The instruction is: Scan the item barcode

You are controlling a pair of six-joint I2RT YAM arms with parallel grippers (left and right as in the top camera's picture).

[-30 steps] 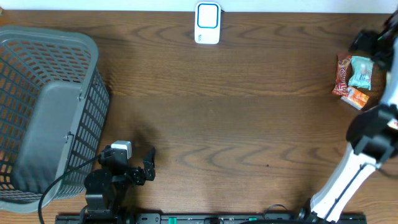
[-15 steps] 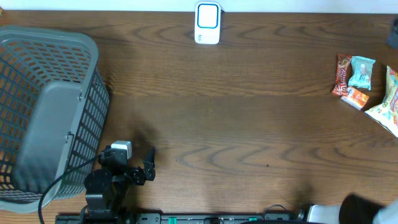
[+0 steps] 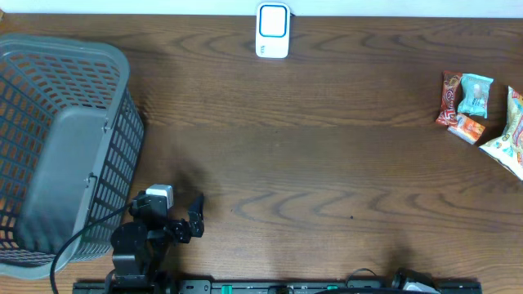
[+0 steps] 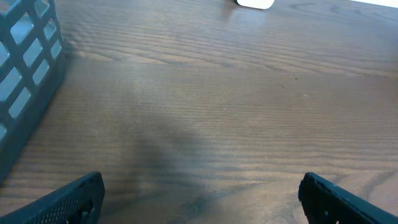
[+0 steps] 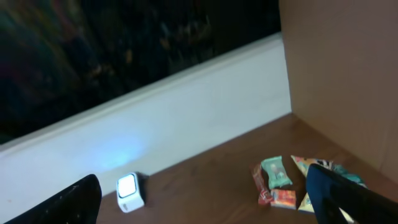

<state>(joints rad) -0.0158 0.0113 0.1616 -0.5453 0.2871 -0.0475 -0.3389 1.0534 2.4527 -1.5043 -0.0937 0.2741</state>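
Observation:
Several snack packets lie at the table's right edge: a red one (image 3: 449,98), a teal one (image 3: 475,95), a small orange one (image 3: 467,128) and a yellow bag (image 3: 508,139). The white barcode scanner (image 3: 272,30) stands at the far middle edge. My right gripper (image 5: 205,202) is open and empty, raised well back from the table, pointing nearly level toward the back wall, with the scanner (image 5: 130,193) and the packets low in its view. It is out of the overhead view. My left gripper (image 3: 194,216) rests near the front left, open (image 4: 202,202) over bare wood with nothing between its fingers.
A large grey mesh basket (image 3: 57,147) fills the left side, close beside my left arm; its wall (image 4: 25,81) shows in the left wrist view. A white wall strip (image 5: 186,118) runs behind the table.
My right arm has pulled back from the snack packets at the right edge and left the overhead view, uncovering the yellow bag. The left arm has not moved.

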